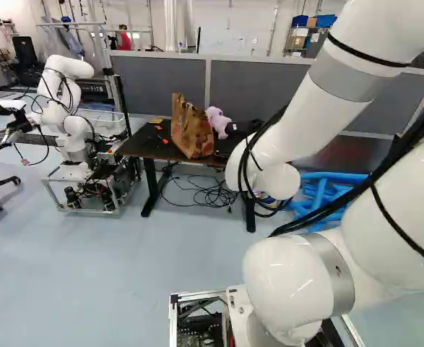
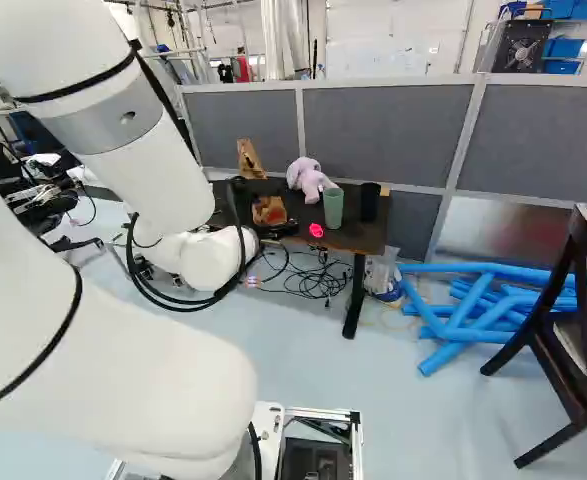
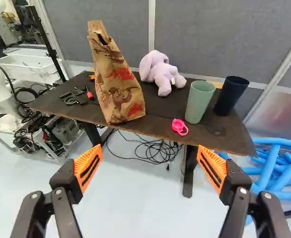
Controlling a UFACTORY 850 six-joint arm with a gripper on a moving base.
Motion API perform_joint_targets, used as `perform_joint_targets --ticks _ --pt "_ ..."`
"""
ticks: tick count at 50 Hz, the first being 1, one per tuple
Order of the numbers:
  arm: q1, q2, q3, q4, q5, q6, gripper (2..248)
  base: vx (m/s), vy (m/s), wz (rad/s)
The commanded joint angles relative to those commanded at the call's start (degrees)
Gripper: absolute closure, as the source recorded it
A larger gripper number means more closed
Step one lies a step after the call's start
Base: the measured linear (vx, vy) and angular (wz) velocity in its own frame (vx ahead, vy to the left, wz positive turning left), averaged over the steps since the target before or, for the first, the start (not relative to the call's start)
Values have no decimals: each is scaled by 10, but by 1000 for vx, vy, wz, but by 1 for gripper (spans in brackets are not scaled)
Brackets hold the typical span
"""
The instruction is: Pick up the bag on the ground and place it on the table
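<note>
1. Closest in the wrist view, the tool [image 3: 149, 150] is released, its orange pads [image 3: 87, 167] wide apart with nothing between them
2. Beyond it, the bag [image 3: 116, 89] already stands on the counter [image 3: 157, 126], near the front edge, not on the ground
3. It is creased brown paper, likely light unless filled; I can't see inside. Expect thin sides that buckle, crush or tear, and a slightly slippery print
4. Best hold: the narrow upper part, squeezed flat and gently, if it needs moving at all
5. The counter's dark textured top should give grip. A plush toy [image 3: 162, 74], green cup [image 3: 200, 101], dark cup [image 3: 231, 94] and pink ring [image 3: 179, 127] share it
6. Around: loose cables [image 3: 155, 151] beneath, a grey partition [image 3: 204, 34] behind, blue tubes [image 2: 473, 333] and a chair [image 2: 577, 375] at the right of the right base view
</note>
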Motion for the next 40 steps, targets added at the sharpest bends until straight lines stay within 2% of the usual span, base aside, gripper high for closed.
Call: perform_joint_targets --ticks 19,40 --pt "-1 9 22 0 27 4 3 0 0 0" --pt "-2 11 26 0 33 5 3 0 0 0"
